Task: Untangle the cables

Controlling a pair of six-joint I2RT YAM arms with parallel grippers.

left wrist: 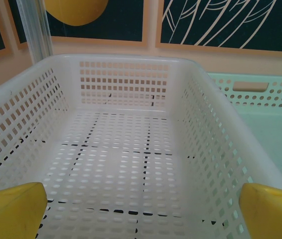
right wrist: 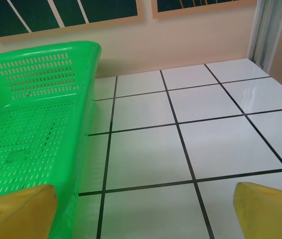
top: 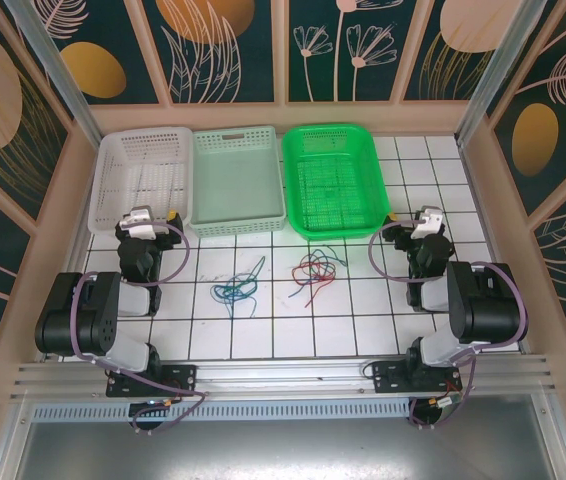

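The cables lie on the white tiled table between the two arms. A blue and teal-green tangle (top: 237, 289) is left of centre, and a red and dark tangle (top: 315, 270) sits just to its right, a small gap apart. My left gripper (top: 147, 220) is folded back at the near edge of the white basket, well left of the cables. In the left wrist view it (left wrist: 142, 219) is open, its yellow fingertips (left wrist: 12, 210) wide apart over the basket floor. My right gripper (top: 426, 222) stands right of the green basket, open (right wrist: 143, 214) over bare tiles, holding nothing.
Three baskets stand in a row at the back: white (top: 113, 170), pale teal (top: 235, 215) and bright green (top: 298, 190). The green basket's wall (right wrist: 76, 114) is close on the right gripper's left. The enclosure's walls and posts (right wrist: 265, 30) ring the table.
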